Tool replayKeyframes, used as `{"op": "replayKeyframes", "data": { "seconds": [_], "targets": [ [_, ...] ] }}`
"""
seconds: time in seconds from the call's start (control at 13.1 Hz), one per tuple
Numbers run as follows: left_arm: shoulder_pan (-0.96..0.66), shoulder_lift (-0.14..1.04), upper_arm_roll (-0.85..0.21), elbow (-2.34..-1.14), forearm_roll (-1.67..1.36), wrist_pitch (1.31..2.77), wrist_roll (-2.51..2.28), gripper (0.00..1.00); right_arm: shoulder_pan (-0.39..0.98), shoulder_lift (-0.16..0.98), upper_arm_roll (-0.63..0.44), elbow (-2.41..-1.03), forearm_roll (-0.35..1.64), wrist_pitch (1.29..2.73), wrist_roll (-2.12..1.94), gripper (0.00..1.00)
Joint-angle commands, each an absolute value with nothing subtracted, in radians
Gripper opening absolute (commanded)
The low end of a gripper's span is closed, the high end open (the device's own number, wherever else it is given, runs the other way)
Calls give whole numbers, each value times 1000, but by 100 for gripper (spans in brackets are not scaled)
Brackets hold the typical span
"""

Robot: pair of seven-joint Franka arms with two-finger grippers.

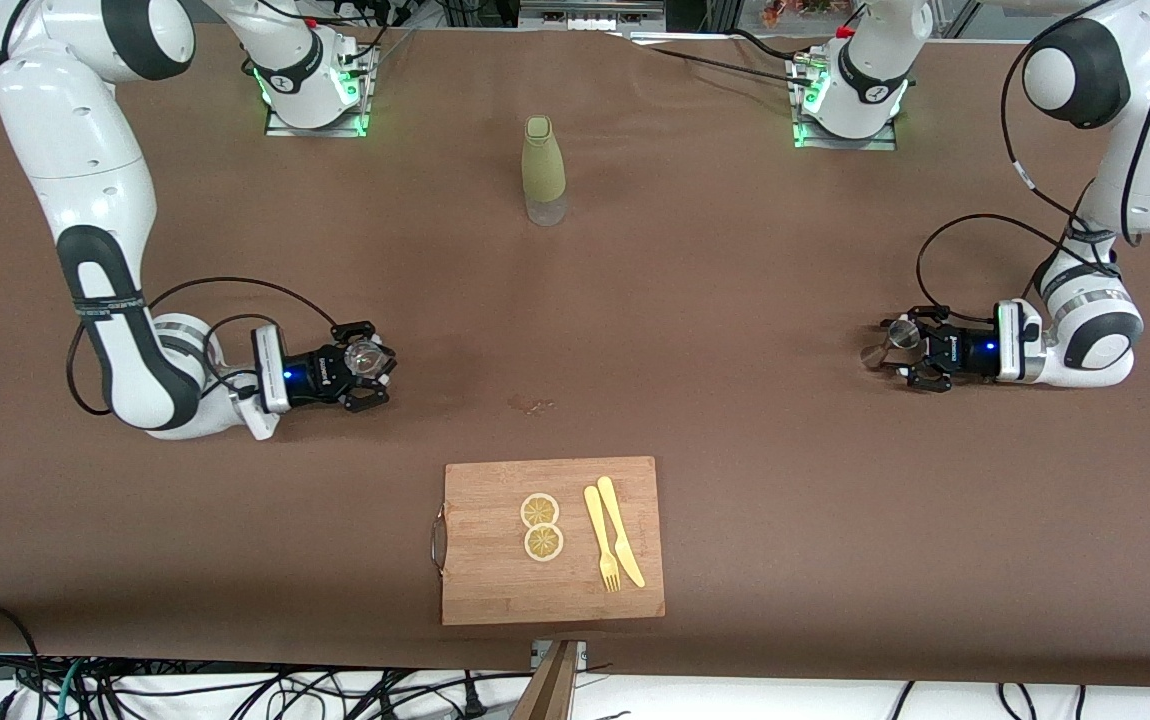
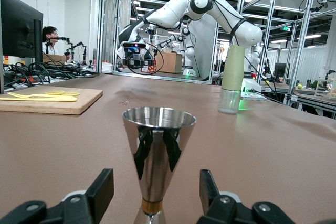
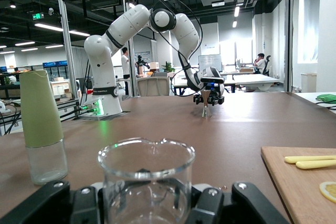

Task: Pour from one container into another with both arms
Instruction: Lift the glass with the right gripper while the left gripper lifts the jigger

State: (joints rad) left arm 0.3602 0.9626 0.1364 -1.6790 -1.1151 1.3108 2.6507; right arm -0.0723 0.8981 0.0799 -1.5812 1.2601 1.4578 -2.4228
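From the high front camera you see both arms low over the brown table, one at each end. The left gripper sits at the left arm's end with a shiny steel hourglass-shaped jigger standing between its fingers. Your left wrist view shows what the front cannot: the jigger stands upright with clear gaps to each black finger, so the claw is open around it, not gripping. The right gripper lies at the right arm's end around a clear glass beaker with a pour spout. In the right wrist view the beaker stands upright with the fingers close beside it; they press on the glass. A pale green bottle with a clear base stands between the two arm bases. The front view lays out the wooden cutting board, nearest the camera, carrying two lemon slices beside a yellow fork and yellow knife
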Motion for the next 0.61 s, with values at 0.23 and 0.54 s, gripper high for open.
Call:
{"op": "replayKeyframes", "data": {
  "seconds": [0.23, 0.54],
  "targets": [
    [359, 945, 144, -1713, -1129, 1347, 2707, 13, -66, 894, 129, -1523, 1310, 1506, -2359, 0],
    [357, 963, 144, -1715, -1132, 1371, 2709, 0, -55, 859, 198, -1503, 1325, 1609, -2243, 0]
  ]
}}
